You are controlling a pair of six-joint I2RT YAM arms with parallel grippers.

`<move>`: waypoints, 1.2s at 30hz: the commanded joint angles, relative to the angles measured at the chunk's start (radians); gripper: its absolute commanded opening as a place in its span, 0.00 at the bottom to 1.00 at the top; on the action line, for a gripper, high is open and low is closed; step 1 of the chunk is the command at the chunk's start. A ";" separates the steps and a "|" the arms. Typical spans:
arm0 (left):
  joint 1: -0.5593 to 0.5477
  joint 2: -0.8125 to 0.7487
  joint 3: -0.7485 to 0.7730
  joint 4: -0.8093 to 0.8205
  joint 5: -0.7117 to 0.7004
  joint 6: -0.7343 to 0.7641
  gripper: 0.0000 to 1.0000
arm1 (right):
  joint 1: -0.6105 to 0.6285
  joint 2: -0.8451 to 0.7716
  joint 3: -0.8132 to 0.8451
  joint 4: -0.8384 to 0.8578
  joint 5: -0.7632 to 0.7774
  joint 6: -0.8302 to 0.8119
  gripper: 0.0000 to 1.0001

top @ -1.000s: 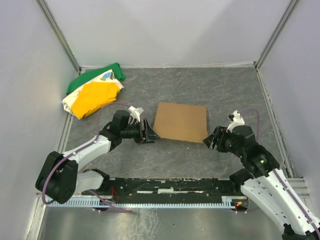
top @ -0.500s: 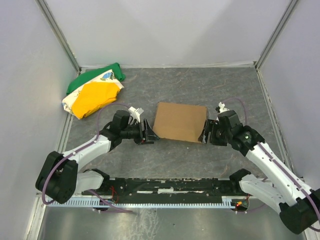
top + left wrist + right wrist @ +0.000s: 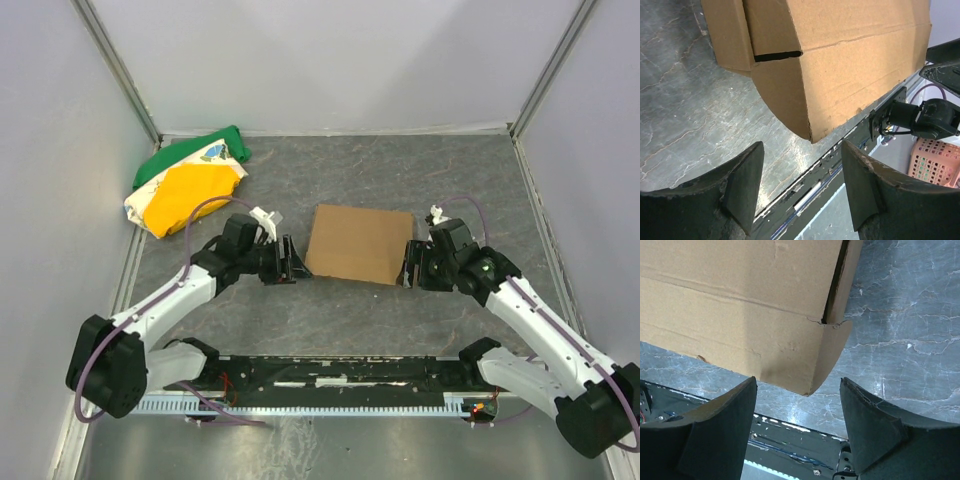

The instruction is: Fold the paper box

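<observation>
The paper box (image 3: 360, 243) is a brown cardboard box lying in the middle of the grey table. My left gripper (image 3: 292, 260) sits just off the box's near-left corner, jaws open and holding nothing. In the left wrist view a rounded flap of the box (image 3: 830, 65) hangs ahead of the open gripper (image 3: 802, 165), not between the fingers. My right gripper (image 3: 408, 265) is at the near-right corner, also open. In the right wrist view the box's corner flap (image 3: 790, 335) stands just beyond the open gripper (image 3: 797, 402).
A green, yellow and white cloth bundle (image 3: 190, 180) lies at the far left of the table. Grey walls close in the table on three sides. The black rail (image 3: 340, 375) carrying the arm bases runs along the near edge. A pink basket (image 3: 935, 162) shows beyond the table.
My right gripper has come down a little at the box's near-right corner. The left gripper shifted slightly. The box has not moved.
</observation>
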 commanded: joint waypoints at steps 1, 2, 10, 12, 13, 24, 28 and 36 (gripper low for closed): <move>0.001 -0.019 0.072 -0.033 -0.058 0.055 0.70 | 0.006 0.013 0.003 0.055 0.002 -0.018 0.75; 0.000 -0.008 0.081 -0.035 -0.064 0.060 0.70 | 0.006 0.020 0.006 0.060 0.000 -0.020 0.75; 0.001 0.084 0.112 0.026 -0.046 0.055 0.70 | 0.006 0.078 0.008 0.101 -0.016 -0.033 0.75; 0.001 0.092 0.112 0.047 -0.027 0.044 0.70 | 0.005 0.089 0.010 0.105 -0.028 -0.034 0.75; 0.001 0.096 0.108 0.060 -0.008 0.034 0.69 | 0.005 0.092 0.010 0.109 -0.036 -0.033 0.74; 0.000 0.124 0.092 0.144 0.078 -0.010 0.69 | 0.006 0.092 0.029 0.126 -0.128 -0.011 0.73; 0.000 0.131 0.086 0.150 0.092 -0.013 0.68 | 0.005 0.085 0.038 0.126 -0.147 -0.002 0.73; -0.001 0.144 0.075 0.125 0.094 0.013 0.68 | 0.005 0.081 0.061 0.061 -0.123 -0.016 0.72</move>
